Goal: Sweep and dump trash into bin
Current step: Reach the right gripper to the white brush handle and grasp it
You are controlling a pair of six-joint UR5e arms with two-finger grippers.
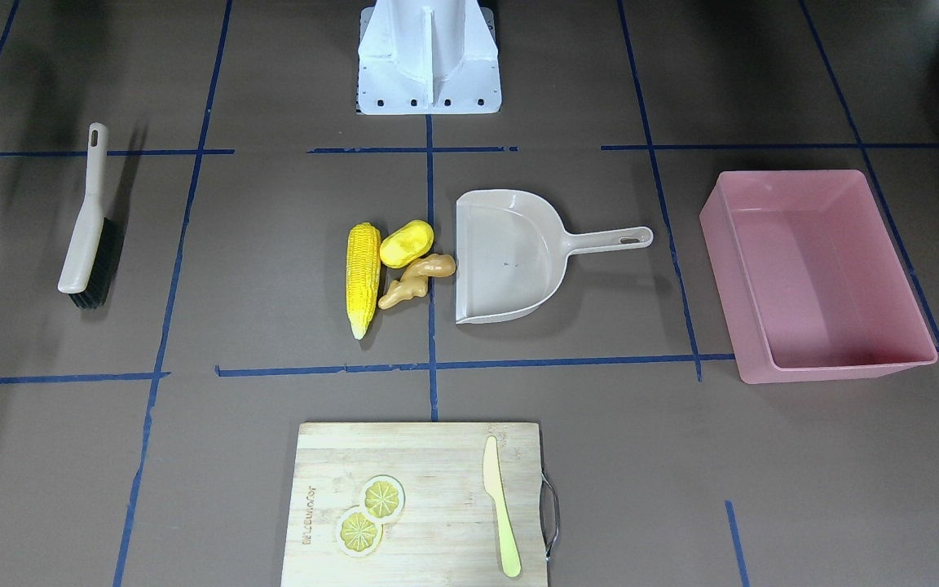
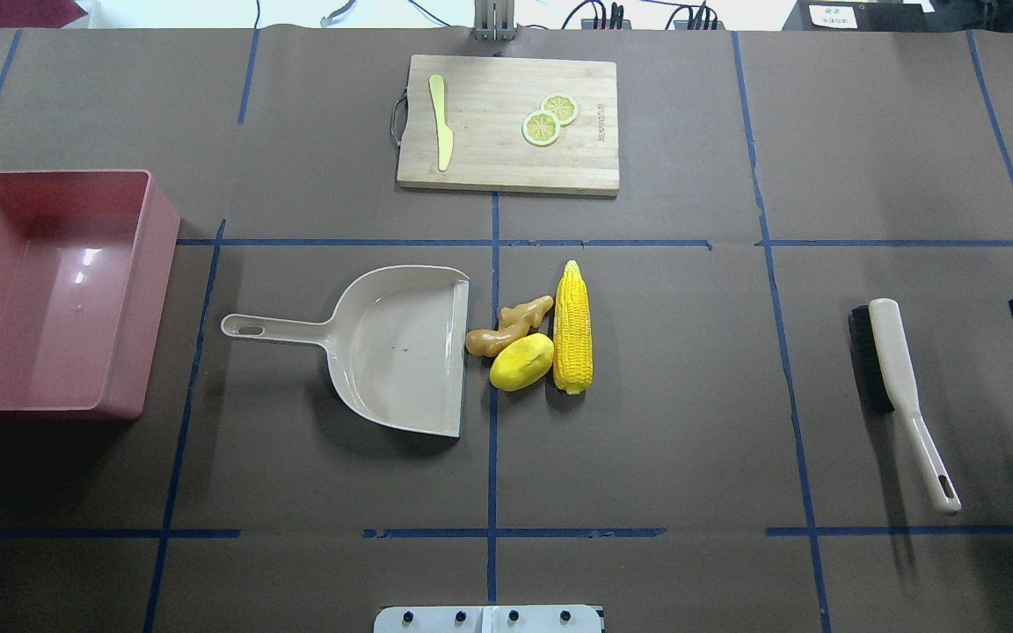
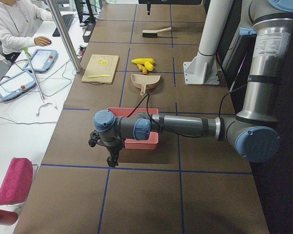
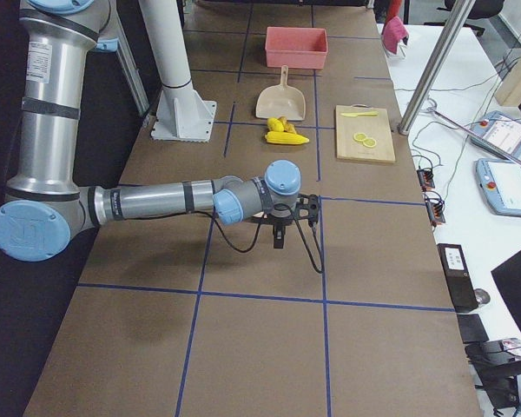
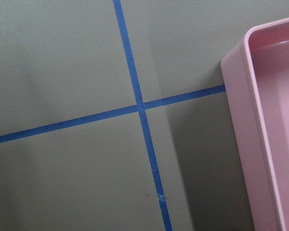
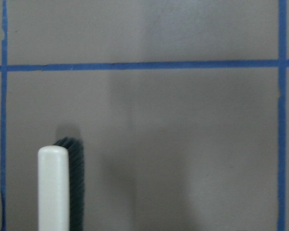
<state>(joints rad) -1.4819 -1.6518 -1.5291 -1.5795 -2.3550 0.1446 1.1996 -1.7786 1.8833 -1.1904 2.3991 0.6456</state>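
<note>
Overhead exterior view used for layout. Found corn cob (image 2: 572, 330), potato-like lump (image 2: 521, 361) and ginger root (image 2: 506, 327) bunched together, touching, just beside the open mouth of the dustpan (image 2: 401, 352); judged staged so for one short sweep inward. Noted dustpan handle pointing toward the bin (image 2: 157, 281), which suits a lift and tip by the left arm. Noted brush (image 2: 898, 378) lying well apart on the robot's right, handle toward the base, presumably for the right arm. Located left gripper (image 3: 112, 157) just beside a bin corner, right gripper (image 4: 280, 233) near the brush head; cannot tell whether fingers are spread or pressed together on either. Judged sweeping not begun: no trash in bin.
</note>
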